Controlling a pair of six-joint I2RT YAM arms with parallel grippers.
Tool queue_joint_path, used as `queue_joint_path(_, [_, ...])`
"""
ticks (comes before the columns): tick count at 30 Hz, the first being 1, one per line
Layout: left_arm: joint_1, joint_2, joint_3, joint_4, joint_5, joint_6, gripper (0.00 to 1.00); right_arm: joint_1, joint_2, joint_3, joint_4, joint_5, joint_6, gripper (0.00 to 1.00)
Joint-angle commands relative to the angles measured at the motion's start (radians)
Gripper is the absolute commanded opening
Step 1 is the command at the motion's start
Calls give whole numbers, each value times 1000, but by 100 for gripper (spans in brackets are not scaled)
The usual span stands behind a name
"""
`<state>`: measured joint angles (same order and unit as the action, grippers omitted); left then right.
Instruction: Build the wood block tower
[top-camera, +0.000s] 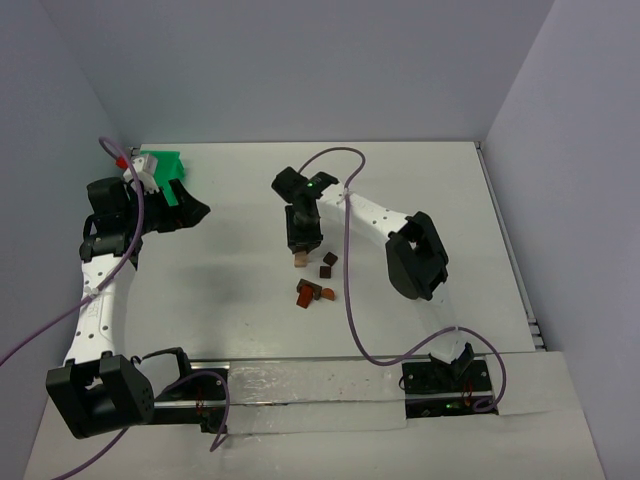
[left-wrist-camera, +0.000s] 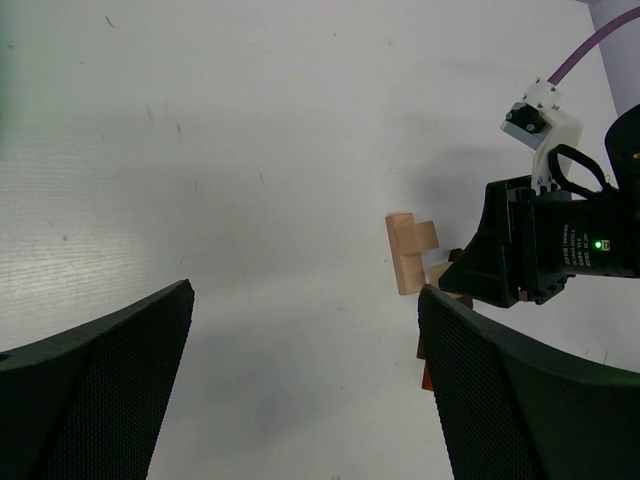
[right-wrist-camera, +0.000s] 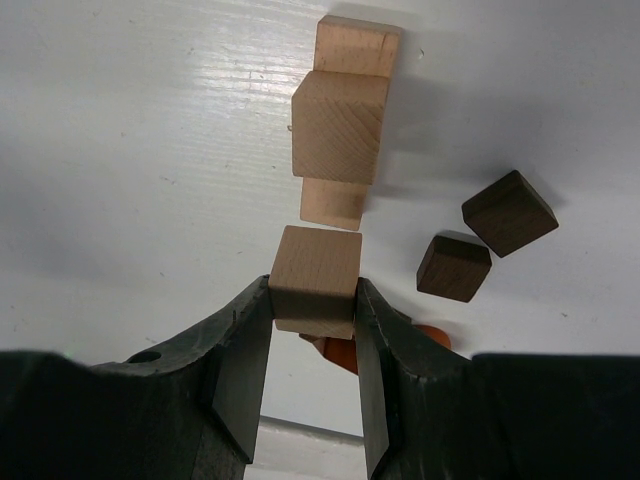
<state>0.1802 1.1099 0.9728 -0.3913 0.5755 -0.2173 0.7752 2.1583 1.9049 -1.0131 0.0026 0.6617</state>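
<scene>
Our right gripper (right-wrist-camera: 313, 300) squeezes a small light tan wooden cube (right-wrist-camera: 316, 262) between its two fingers. Just past the cube, a row of light tan wooden blocks (right-wrist-camera: 340, 125) lies in the middle of the white table (top-camera: 230, 300). The row's long side points straight away from the fingers, and the cube lines up with its near end. Two dark brown wooden blocks (right-wrist-camera: 508, 212) sit beside the row. Our left gripper (left-wrist-camera: 305, 292) is spread wide and holds nothing, near the flat green plastic tray (top-camera: 160, 163).
</scene>
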Motion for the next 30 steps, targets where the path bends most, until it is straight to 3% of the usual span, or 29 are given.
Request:
queue_joint_path(1, [5, -4, 1, 52, 0, -4, 99, -3, 17, 49, 1, 8, 12, 0])
queue_joint_path(30, [4, 7, 6, 50, -3, 1, 99, -21, 75, 73, -5, 4, 24, 4])
